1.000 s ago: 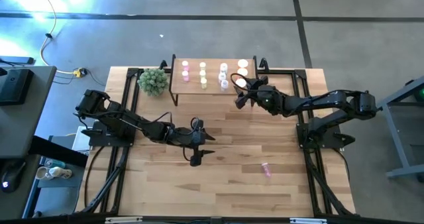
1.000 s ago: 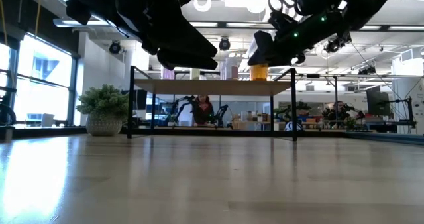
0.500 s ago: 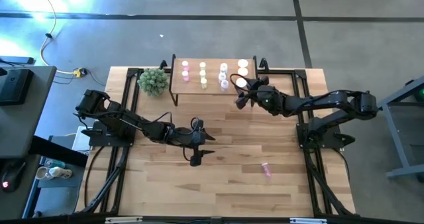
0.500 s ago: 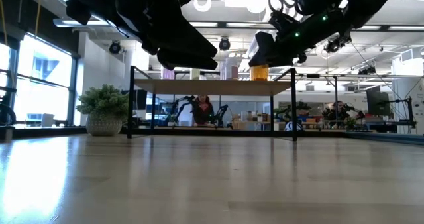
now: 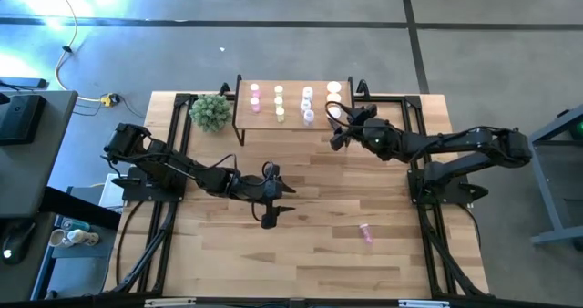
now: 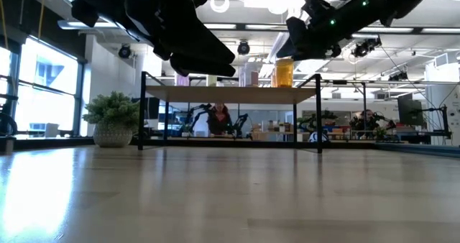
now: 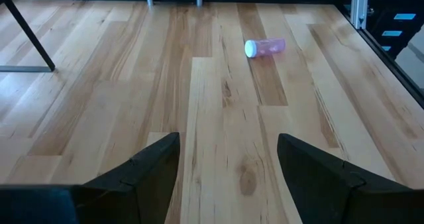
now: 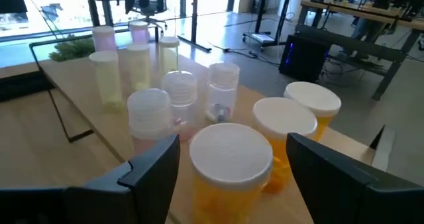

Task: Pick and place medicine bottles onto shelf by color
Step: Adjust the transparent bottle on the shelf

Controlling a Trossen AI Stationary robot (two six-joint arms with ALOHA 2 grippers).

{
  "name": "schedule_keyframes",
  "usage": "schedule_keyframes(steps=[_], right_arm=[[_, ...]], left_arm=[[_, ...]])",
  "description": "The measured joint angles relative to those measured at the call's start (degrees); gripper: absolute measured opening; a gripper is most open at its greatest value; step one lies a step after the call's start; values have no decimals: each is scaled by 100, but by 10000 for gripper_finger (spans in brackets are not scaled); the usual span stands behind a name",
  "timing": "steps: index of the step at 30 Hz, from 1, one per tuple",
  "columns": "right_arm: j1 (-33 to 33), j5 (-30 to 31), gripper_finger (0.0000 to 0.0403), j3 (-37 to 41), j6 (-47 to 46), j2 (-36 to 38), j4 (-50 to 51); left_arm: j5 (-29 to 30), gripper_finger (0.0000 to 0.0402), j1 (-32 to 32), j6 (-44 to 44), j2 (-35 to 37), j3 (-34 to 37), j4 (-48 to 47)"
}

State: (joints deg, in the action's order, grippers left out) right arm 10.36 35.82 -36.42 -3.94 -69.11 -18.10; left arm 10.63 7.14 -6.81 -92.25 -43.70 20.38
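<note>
Standing on the shelf (image 8: 59, 91): three orange bottles (image 8: 228, 168).

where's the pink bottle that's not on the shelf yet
In the high view the pink bottle lies on its side on the table, right of centre, apart from both arms and the shelf.

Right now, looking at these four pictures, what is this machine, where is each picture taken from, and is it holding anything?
It is a robot with two dark arms at a wooden table. One picture looks straight down, one looks level across the tabletop, and two come from cameras on the wrists. The left gripper hangs open over mid-table, empty; its camera sees one pink bottle lying on its side. The right gripper is open at the small shelf, with its fingers either side of an orange bottle standing there, not gripping it. Pink, yellow-green, clear and orange bottles stand in rows on the shelf. A potted plant stands beside it.
</note>
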Motion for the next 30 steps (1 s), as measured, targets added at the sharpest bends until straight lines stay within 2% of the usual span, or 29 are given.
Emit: schedule_keyframes(steps=[9,16,20,23,25,30], right_arm=[[-456,-38,268,0,-363,783,914],[-1122,-835,268,0,-1621,1507,2207],[-1520,-1412,268,0,-2394,1637,2867],[-1857,-1552,268,0,-2866,1616,3281],[-2099,-1550,268,0,-3088,1570,3491],[-2651,-1531,268,0,-3484,1511,3618]], left_arm=[[0,243,1,28,0,0,-4],[1,243,0,111,0,0,-4],[1,243,0,108,0,0,-4],[0,243,0,101,0,0,-13],[-3,243,2,103,15,-2,-189],[-9,243,17,-198,419,-2,-1326]])
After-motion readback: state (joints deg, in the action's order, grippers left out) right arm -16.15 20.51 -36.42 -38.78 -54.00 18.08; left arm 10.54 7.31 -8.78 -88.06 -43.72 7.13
